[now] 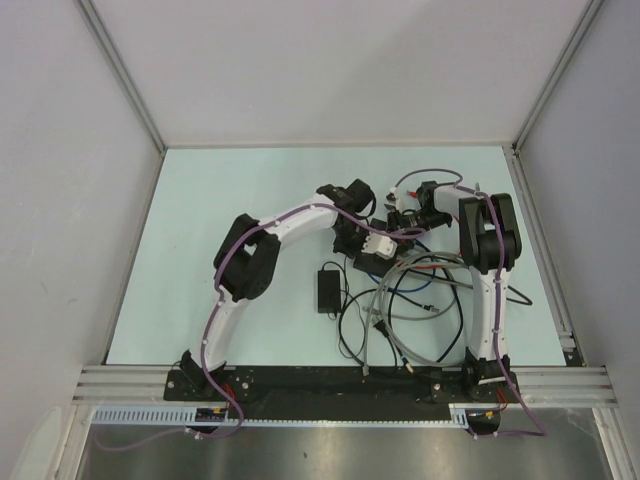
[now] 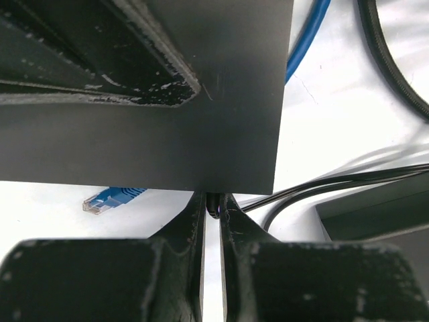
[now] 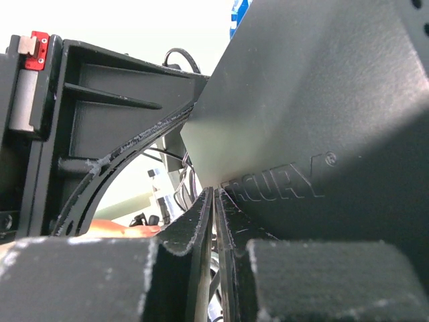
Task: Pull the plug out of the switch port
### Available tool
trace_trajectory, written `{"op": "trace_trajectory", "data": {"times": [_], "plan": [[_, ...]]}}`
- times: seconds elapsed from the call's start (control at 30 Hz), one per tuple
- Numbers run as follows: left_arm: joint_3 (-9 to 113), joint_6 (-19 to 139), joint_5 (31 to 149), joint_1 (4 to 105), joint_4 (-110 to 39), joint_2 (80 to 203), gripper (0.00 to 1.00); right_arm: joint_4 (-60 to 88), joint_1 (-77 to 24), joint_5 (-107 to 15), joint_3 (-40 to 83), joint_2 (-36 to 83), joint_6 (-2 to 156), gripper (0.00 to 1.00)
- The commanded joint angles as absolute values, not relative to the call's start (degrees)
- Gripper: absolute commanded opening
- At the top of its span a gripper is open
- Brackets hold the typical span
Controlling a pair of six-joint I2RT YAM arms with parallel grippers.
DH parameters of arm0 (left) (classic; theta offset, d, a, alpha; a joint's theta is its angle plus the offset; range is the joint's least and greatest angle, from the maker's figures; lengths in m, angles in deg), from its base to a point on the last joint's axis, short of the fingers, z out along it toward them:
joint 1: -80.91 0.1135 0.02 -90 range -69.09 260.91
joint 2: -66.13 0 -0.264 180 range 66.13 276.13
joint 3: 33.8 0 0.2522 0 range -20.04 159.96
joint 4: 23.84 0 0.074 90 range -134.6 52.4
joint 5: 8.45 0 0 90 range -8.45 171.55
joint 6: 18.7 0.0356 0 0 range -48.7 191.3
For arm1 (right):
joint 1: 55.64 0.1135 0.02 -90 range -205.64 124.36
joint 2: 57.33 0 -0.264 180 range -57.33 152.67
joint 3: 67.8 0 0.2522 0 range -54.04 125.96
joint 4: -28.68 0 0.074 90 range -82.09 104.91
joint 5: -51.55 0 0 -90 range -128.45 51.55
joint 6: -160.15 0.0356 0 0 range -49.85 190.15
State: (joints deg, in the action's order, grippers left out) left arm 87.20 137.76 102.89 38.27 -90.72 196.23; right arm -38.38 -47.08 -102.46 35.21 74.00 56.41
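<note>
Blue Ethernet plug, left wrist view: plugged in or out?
Out: the blue Ethernet plug shows a bare clear tip, in no port, apart from the switch.

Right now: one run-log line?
left end effector: shut on black cord at switch edge | right end effector: shut, beside switch

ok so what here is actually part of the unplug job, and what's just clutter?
Job:
- switch
- plug, apparently pinched in the left hand at the switch edge
- right hand, shut beside the switch

Lying about:
- power adapter brick
- loose blue Ethernet plug, lying free on the table
- blue cable
</note>
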Motion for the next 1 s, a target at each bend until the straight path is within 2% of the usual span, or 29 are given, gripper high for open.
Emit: {"op": "trace_trajectory", "data": {"times": [0.0,0.23,0.97], "plan": [[87.3,144.1,102.6,36.9,-90.5,196.1,0.0,-34.0,-46.8,-86.3,34.2,79.1,51.4,0.11],[84.3,150.7,99.8,35.5,-92.4,195.9,0.0,-34.1,-46.9,-86.4,34.3,79.3,51.4,0.11],[75.7,153.1,83.0,34.7,-91.5,195.0,0.0,-35.2,-47.5,-87.8,35.3,80.1,51.0,0.11]]}}
